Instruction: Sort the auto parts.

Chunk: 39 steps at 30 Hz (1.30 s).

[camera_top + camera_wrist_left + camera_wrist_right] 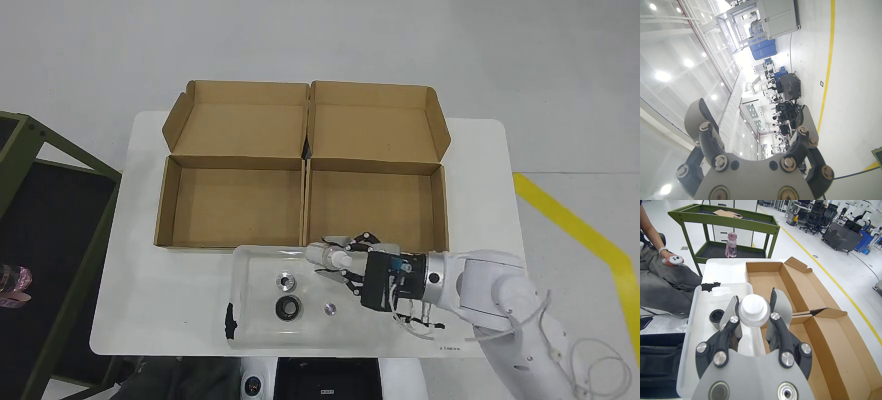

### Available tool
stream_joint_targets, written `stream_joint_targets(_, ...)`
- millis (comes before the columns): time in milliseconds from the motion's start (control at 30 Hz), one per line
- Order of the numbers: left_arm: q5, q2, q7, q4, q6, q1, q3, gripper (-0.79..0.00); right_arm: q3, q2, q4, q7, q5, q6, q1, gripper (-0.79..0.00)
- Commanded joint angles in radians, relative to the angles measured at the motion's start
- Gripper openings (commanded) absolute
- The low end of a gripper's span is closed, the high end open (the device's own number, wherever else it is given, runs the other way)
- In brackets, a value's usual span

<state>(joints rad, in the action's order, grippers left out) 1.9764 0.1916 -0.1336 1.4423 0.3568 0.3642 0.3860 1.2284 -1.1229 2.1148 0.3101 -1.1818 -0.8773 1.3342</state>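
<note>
White stepped part is clamped between the right gripper jaws, which press on either side of its wide rounded body, with the narrow end pointing back toward the wrist. We see it held over the tray rim, just beside the right cardboard box. We judge the hold risky: the body is round and smooth, so it could twist or slip out, landing on the box wall or back beside the dark ring. The left gripper points away into the room, jaws apart and empty
</note>
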Motion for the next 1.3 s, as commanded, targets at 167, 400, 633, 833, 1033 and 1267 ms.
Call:
stream_joint_targets(167,0.000,0.000,0.000,0.000,0.000,0.000,0.000,0.000,0.010,0.004,-0.016,-0.026,0.008,0.014,-0.016,-0.785)
stream_joint_targets(400,0.000,0.000,0.000,0.000,0.000,0.000,0.000,0.000,-0.004,0.003,-0.057,-0.049,0.008,0.035,-0.054,-0.785)
stream_joint_targets(633,0.000,0.000,0.000,0.000,0.000,0.000,0.000,0.000,-0.043,-0.002,-0.129,-0.026,0.012,0.057,-0.129,-0.785)
stream_joint_targets(833,0.000,0.000,0.000,0.000,0.000,0.000,0.000,0.000,-0.095,-0.014,-0.242,-0.012,0.025,0.093,-0.219,-0.785)
stream_joint_targets(1033,0.000,0.000,0.000,0.000,0.000,0.000,0.000,0.000,-0.142,-0.026,-0.346,-0.010,0.031,0.107,-0.302,-0.785)
stream_joint_targets(1267,0.000,0.000,0.000,0.000,0.000,0.000,0.000,0.000,-0.198,-0.044,-0.478,-0.003,0.074,0.127,-0.397,-0.785)
